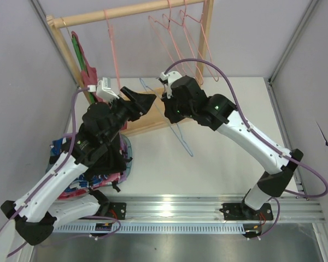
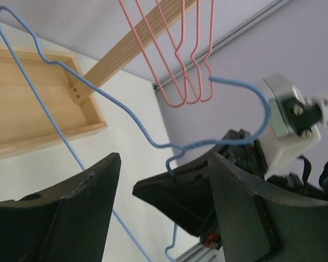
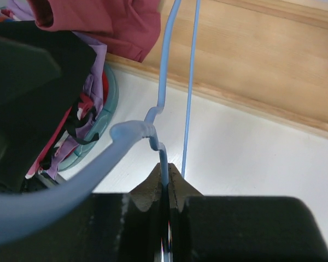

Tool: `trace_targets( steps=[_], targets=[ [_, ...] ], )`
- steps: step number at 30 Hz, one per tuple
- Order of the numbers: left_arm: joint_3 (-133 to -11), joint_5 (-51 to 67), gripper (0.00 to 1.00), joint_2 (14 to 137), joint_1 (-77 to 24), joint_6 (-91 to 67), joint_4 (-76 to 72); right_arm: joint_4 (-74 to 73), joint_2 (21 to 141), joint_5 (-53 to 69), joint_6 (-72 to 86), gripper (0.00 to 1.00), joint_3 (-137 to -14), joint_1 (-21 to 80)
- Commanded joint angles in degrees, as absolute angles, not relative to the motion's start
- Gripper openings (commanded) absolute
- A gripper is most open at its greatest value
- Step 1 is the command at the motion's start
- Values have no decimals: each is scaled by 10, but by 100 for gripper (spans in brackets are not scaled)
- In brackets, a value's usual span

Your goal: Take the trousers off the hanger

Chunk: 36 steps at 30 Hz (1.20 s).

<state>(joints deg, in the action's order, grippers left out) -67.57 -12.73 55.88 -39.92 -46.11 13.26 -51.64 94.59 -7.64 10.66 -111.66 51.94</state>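
Observation:
The light-blue wire hanger hangs bare and tilted over the table, with no cloth on it. My right gripper is shut on its wire just below the twisted neck. Close to its left, my left gripper stands open. Its fingers stop short of the hanger's neck without touching it. A black cloth that looks like the trousers lies on the clothes pile under my left arm, partly hidden by it.
A wooden rack stands at the back with several pink wire hangers, a green hanger and a dark red garment. Its wooden base is just behind the grippers. A teal basket of coloured clothes sits at the left.

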Motion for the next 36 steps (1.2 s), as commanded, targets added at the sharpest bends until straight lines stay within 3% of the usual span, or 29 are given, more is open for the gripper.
trace_targets(
  steps=[1, 12, 20, 31, 36],
  targets=[
    [-665, -94, 70, 569, -388, -615, 38, -457, 878, -69, 97, 0, -1086, 514],
    [-652, -98, 64, 643, -388, -788, -29, -401, 845, -29, 119, 0, -1046, 508],
    [-672, -92, 65, 661, -388, -787, -68, -408, 857, -28, 120, 0, -1048, 500],
    [-614, -122, 66, 596, -387, -766, -66, -386, 855, 45, 189, 0, -1044, 432],
    [-646, -81, 67, 638, -374, -778, -70, -371, 860, 75, 196, 0, -1032, 435]
  ],
)
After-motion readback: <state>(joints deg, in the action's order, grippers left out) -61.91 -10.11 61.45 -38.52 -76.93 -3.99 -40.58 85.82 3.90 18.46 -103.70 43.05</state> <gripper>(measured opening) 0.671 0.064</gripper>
